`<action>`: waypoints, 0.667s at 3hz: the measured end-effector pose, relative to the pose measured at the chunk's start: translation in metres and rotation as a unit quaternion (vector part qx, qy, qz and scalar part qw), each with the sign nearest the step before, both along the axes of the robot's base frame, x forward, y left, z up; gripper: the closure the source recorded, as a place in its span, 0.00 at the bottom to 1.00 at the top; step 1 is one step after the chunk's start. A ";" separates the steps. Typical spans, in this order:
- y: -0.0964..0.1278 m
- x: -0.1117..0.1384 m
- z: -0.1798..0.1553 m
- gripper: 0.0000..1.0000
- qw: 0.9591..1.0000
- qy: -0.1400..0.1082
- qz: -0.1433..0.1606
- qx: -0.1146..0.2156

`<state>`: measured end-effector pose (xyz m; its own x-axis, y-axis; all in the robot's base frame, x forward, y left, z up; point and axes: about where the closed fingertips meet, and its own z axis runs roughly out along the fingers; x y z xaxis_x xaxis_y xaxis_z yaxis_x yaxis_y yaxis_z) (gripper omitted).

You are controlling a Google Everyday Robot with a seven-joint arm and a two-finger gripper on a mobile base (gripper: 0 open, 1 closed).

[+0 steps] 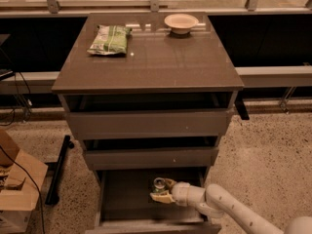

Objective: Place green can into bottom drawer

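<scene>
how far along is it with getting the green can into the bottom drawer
Done: the bottom drawer is pulled open and the green can is already down inside it. In hand: the tool, reaching into the drawer, is closed on the can. Left: let go and draw the arm out.

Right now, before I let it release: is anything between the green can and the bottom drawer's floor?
Nothing visible does. The green can sits at the gripper, already inside the open bottom drawer, right of its middle. The drawer floor that shows is bare; the snack bag and bowl lie up on the cabinet top.
</scene>
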<state>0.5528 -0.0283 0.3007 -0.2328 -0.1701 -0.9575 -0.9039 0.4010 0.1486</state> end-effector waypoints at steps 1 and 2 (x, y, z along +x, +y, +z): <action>0.012 0.008 -0.023 1.00 0.999 -0.022 0.019 -0.027; 0.023 0.015 -0.043 0.82 0.998 -0.038 0.015 -0.052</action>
